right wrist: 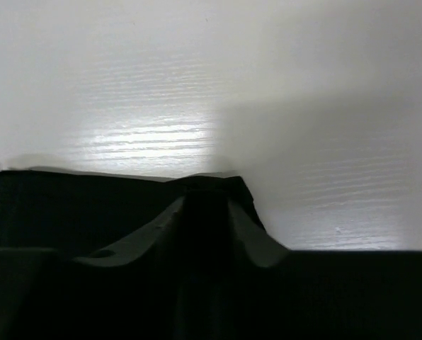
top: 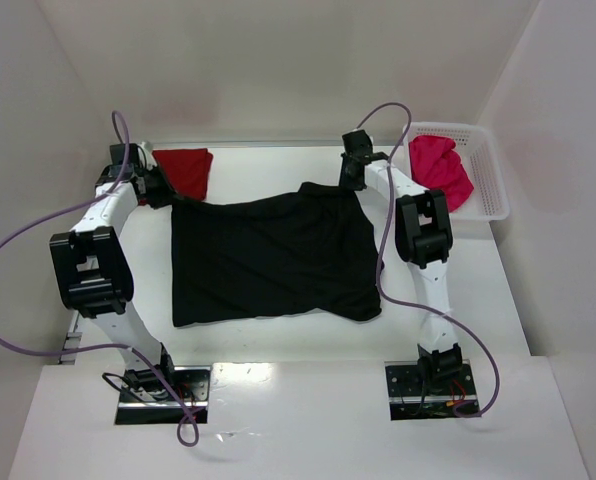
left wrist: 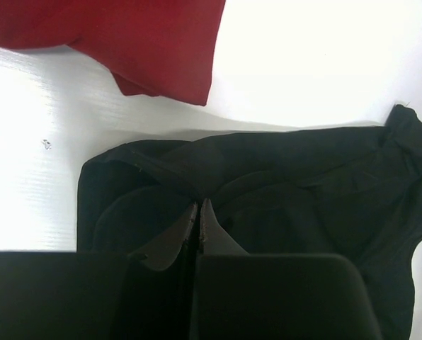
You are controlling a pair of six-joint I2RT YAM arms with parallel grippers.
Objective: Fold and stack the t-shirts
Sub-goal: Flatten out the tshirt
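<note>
Top external view: the black t-shirt (top: 268,260) lies spread across the middle of the desk (top: 278,345), its far edge lifted slightly between the two arms. The left end effector (top: 163,195) sits at the black t-shirt's far left corner. In the left wrist view its fingers are pressed together with a ridge of black cloth between them. The right end effector (top: 350,183) sits at the far right corner, and in the right wrist view its fingers, still slightly apart, are closing on the edge of the same cloth, so it too appears to be about to pinch the fabric. Holding both far corners at once would suit carrying the edge over the body of the garment for a fold; this is judged to be an early fold. The dark red t-shirt (top: 185,170) rests just beyond the black t-shirt's far left corner, already compact, probably the base of the stack. A white mesh basket (top: 494,205) stands beyond the black t-shirt's far right corner and holds one item, the bunched, unfolded pink-red t-shirt (top: 440,168).
</note>
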